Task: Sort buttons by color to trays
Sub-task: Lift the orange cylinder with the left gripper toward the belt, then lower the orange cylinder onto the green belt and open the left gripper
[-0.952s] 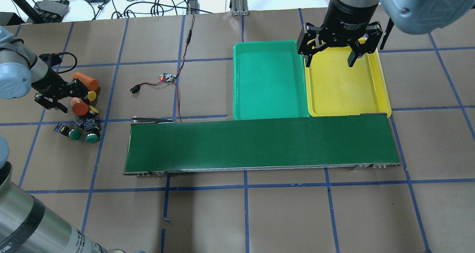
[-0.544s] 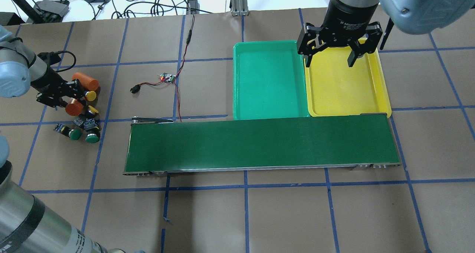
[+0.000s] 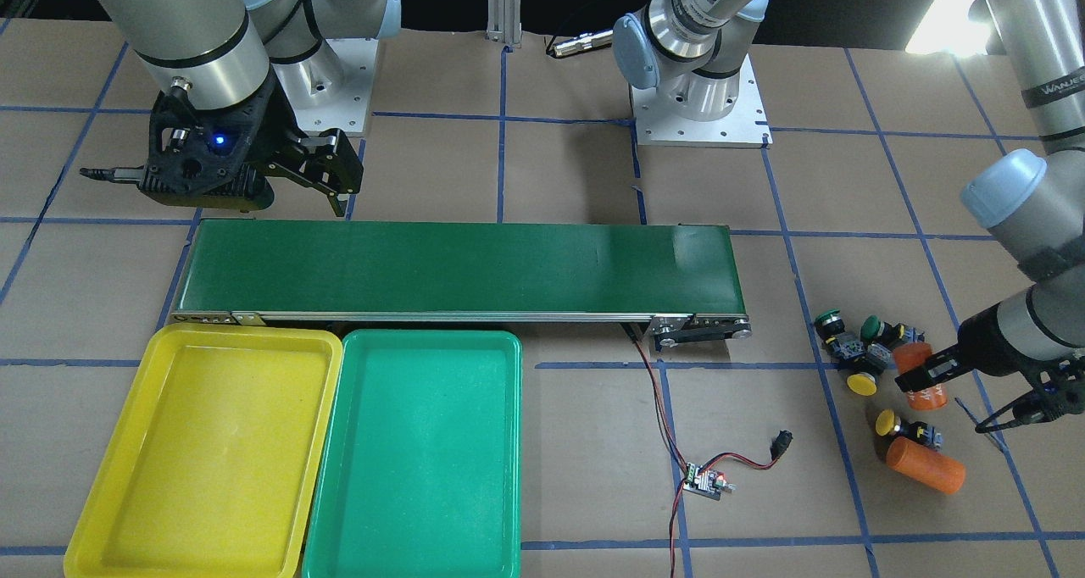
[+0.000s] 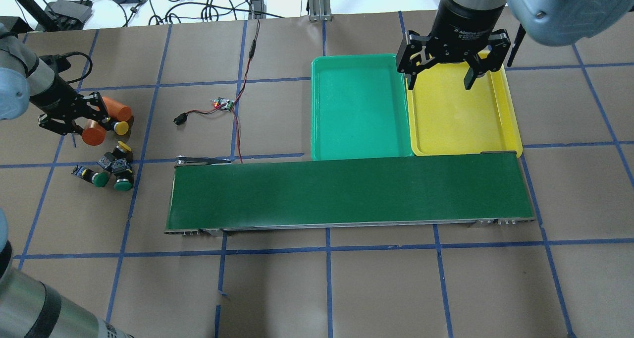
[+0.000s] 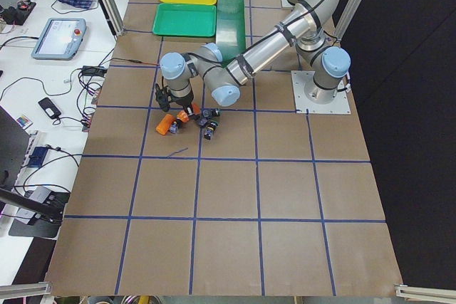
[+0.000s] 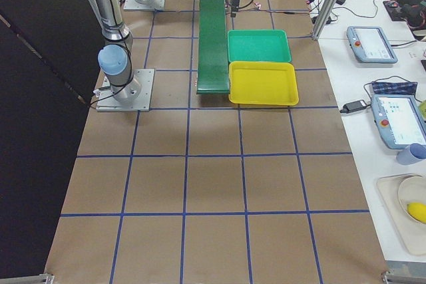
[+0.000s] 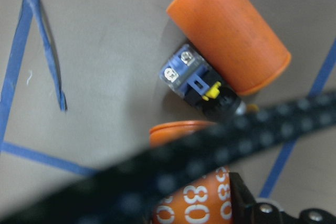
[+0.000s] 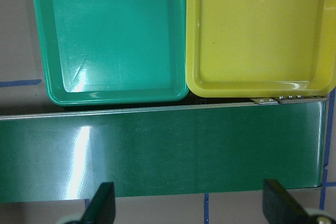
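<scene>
Four buttons (image 4: 101,179) lie just beside the left pincer (image 4: 86,125), clenched on an orange cylinder (image 4: 94,136), probably to clear it away; right pincer (image 4: 440,85) hangs released

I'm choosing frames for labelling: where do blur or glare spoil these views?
Left wrist view: a dark dotted band crosses the frame out of focus, while the button and orange cylinder look sharp. Right wrist view: glare streaks on the green tray and conveyor belt. Front-facing view: blown-out light, top right.
</scene>
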